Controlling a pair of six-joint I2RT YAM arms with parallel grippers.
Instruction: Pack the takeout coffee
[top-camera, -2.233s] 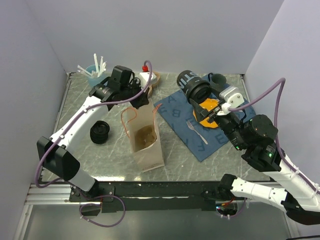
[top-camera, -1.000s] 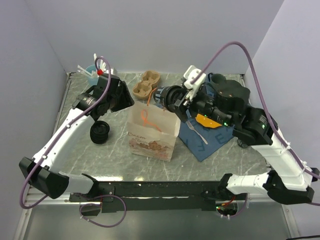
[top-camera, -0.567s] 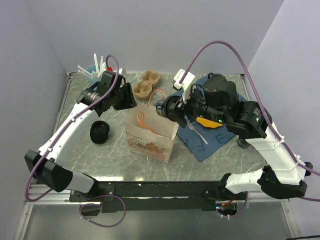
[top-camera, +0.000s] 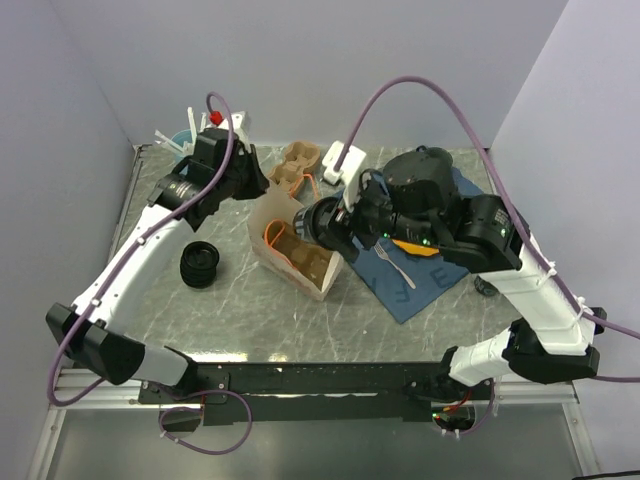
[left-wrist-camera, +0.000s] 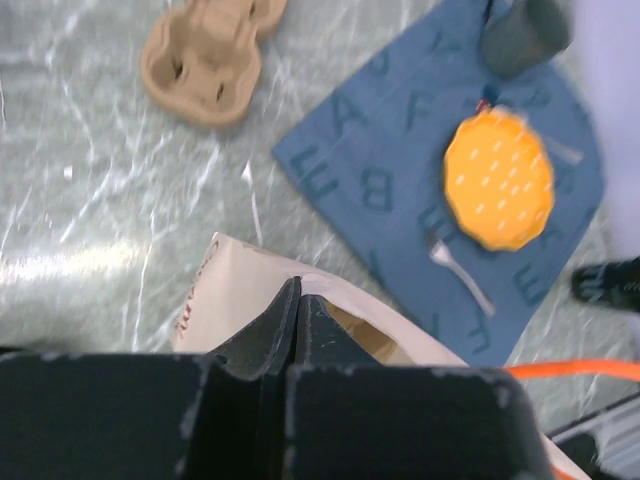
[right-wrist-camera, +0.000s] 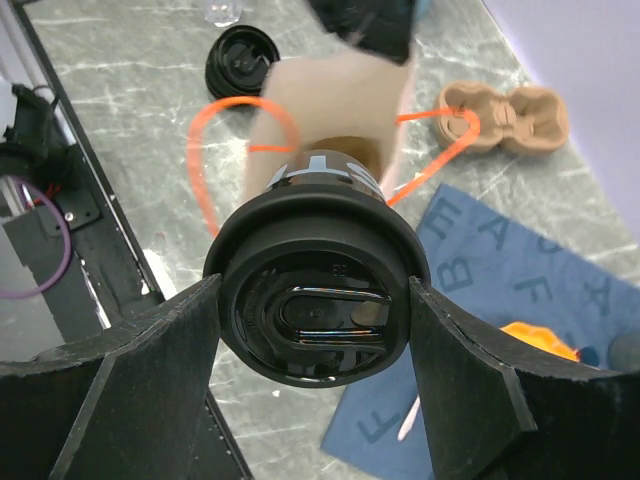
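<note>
Gripping the takeout coffee around its black body in the right gripper, fingers standing wide on either side of the cup. Holding it above the middle of the bench, nearly level, with the long axis running left to right across the bench. Pointing the base toward the left edge and at the open mouth of the paper bag, with the lidded top facing back at the right wrist. Possibly reaching just past the bag's rim with the base, though not showing clearly from above.

Tipping the paper bag over, its mouth turned up and toward the right edge. Pinching the bag's rear rim in the left gripper, fingers shut tight on the paper.

Sharing the bench with a cardboard cup carrier near the rear edge, a blue lettered mat toward the right edge bearing an orange disc and a fork, and a small black round lid near the left edge.
</note>
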